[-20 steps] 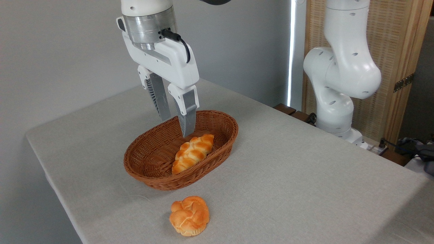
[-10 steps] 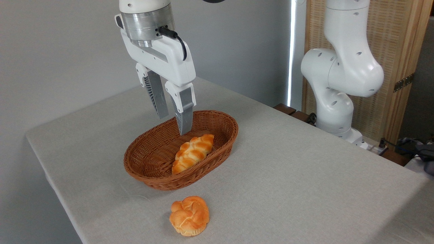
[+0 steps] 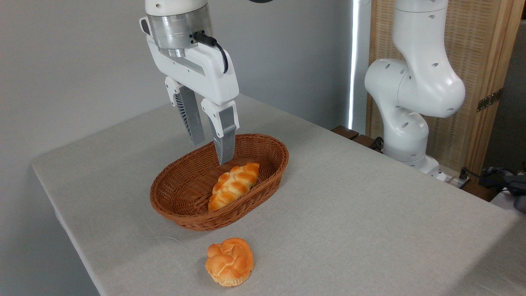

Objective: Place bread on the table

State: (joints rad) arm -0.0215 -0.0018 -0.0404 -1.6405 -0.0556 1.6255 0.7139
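- Small round golden-orange knotted bun (image 3: pixel 229 261): resting on the light grey-beige cloth-covered table (image 3: pixel 370 213), just in front of the brown oval wicker basket (image 3: pixel 181 205).
- Long braided loaf (image 3: pixel 234 186): inside that basket.
- White 2-finger gripper (image 3: pixel 211 148): above the basket, fingers spread, holding nothing.

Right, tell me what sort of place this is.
Probably a robot lab or demo room dressed as a dining setting: a Franka arm bolted beside a cloth-covered table, its gripper open above a wicker basket, with cables and a rattan screen behind.
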